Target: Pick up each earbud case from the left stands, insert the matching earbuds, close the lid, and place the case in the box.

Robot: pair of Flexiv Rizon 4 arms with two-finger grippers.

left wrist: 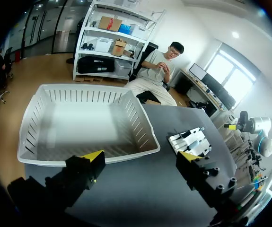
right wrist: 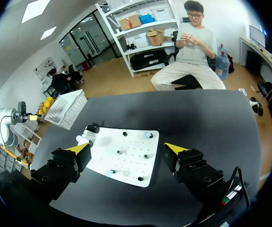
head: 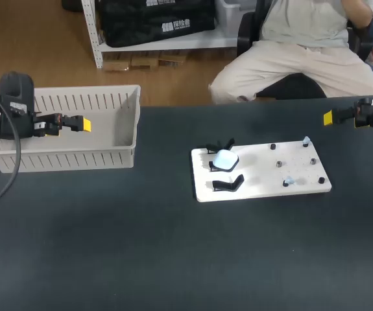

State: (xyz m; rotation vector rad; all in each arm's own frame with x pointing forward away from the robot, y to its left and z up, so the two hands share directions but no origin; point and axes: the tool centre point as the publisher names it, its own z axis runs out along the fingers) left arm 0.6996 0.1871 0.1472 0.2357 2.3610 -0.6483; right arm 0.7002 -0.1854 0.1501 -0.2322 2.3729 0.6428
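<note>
A white board (head: 257, 172) lies right of the table's middle, with three black stands along its left side. A pale blue earbud case (head: 225, 159) rests on the middle stand; the stands above (head: 222, 145) and below (head: 228, 184) it hold nothing. Two pale earbuds (head: 306, 140) (head: 288, 182) sit on pegs at the board's right. My left gripper (head: 82, 123) hangs open over the white box (head: 63, 157), nothing between its fingers (left wrist: 142, 158). At the table's far right my right gripper (head: 329, 117) stands open and empty (right wrist: 127, 149); ahead of it lie the board (right wrist: 131, 161) and the case (right wrist: 84, 138).
The slatted white box (left wrist: 31, 111) stands at the table's far left corner with nothing visible inside. Several small black pegs dot the board's right half. Dark bare tabletop (head: 173, 259) spreads in front of the board and the box.
</note>
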